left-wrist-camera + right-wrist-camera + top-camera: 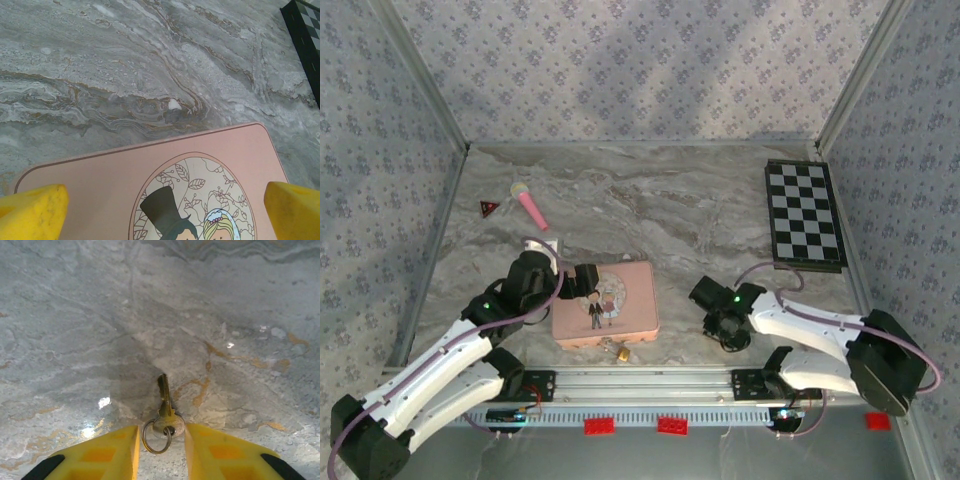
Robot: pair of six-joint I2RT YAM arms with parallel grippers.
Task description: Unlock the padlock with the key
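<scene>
Your right pincer (161, 434) stands narrow around the key (163, 390), grip unclear; left pincer (165, 209), wide open, empty, over the pink tin (100, 175).

Left gripper (162, 215), yellow fingers (32, 212) spread wide, over pink tin (90, 185) with cartoon bride and groom; grey marbled table (125, 75) beyond; checkerboard (307, 30) corner upper right.
</scene>
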